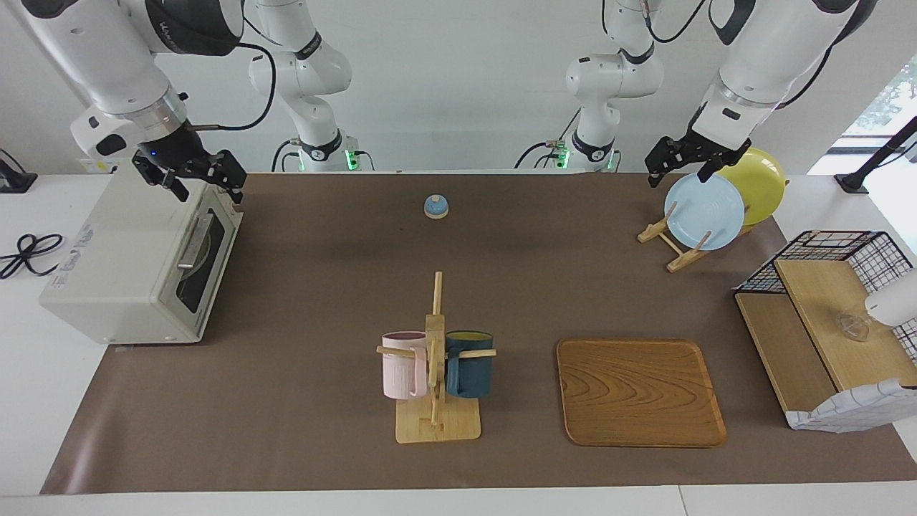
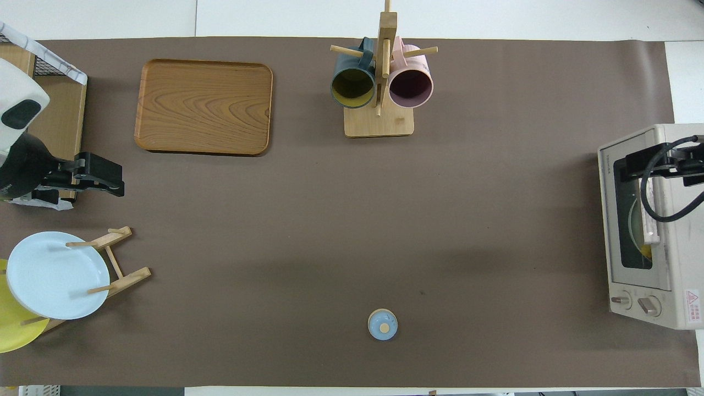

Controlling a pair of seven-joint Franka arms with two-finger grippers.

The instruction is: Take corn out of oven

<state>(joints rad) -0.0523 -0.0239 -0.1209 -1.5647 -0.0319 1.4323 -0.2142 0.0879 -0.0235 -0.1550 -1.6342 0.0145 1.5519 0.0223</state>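
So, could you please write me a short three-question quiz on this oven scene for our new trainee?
1. True or false: the oven door is shut.
2. Which gripper hangs over the oven: A, the right gripper, or B, the left gripper?
3. Fill in: two mugs hang on the wooden ____.

Key:
1. True; the handle lies flat against the closed glass door.
2. A; its jaws stand open. The left gripper, also open, is over the mat between the plate rack and the wooden tray.
3. mug stand.

Counter (image 1: 107,459) had a brown mat (image 1: 329,251) carrying oven (image 1: 136,272), bell (image 1: 435,206), mug rack (image 1: 437,423), wooden tray (image 1: 637,390), plate rack (image 1: 673,251); wire basket (image 1: 831,337) at the left arm's end.
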